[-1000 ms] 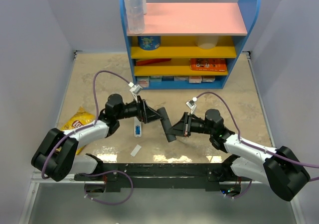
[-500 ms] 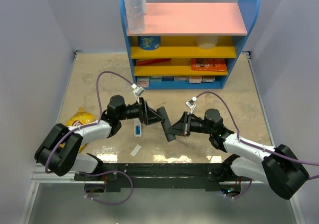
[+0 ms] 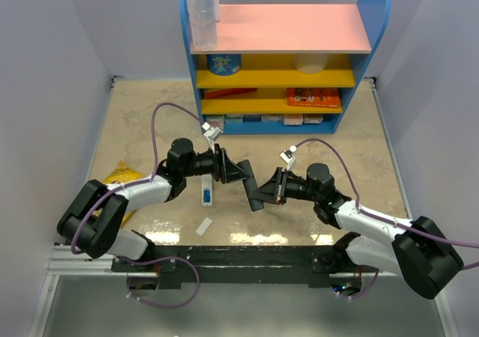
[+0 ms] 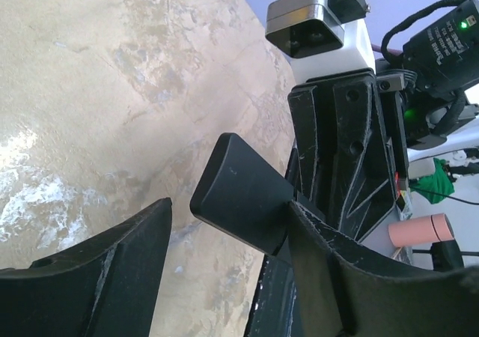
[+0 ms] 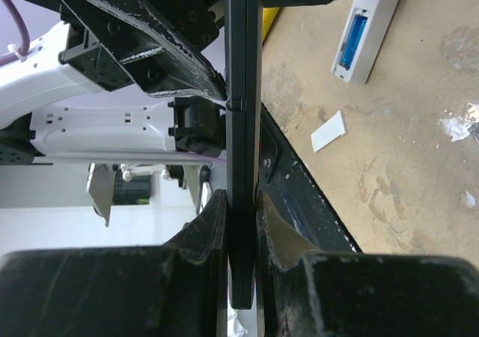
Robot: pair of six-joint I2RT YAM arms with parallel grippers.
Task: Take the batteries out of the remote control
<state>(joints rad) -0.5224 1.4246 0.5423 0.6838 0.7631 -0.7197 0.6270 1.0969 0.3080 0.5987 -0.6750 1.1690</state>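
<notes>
Its own wrist view shows the left gripper (image 4: 228, 217) spread around the end of the black remote (image 4: 239, 187). The right wrist view reveals a blue battery (image 5: 350, 41) in the open white remote (image 5: 378, 15) on the table (image 5: 419, 172), and the right gripper (image 5: 241, 202) clamped on the black remote.

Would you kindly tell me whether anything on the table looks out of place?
The white remote lies with its back open, blue showing inside; a small white panel, likely its cover, lies loose close by.
</notes>
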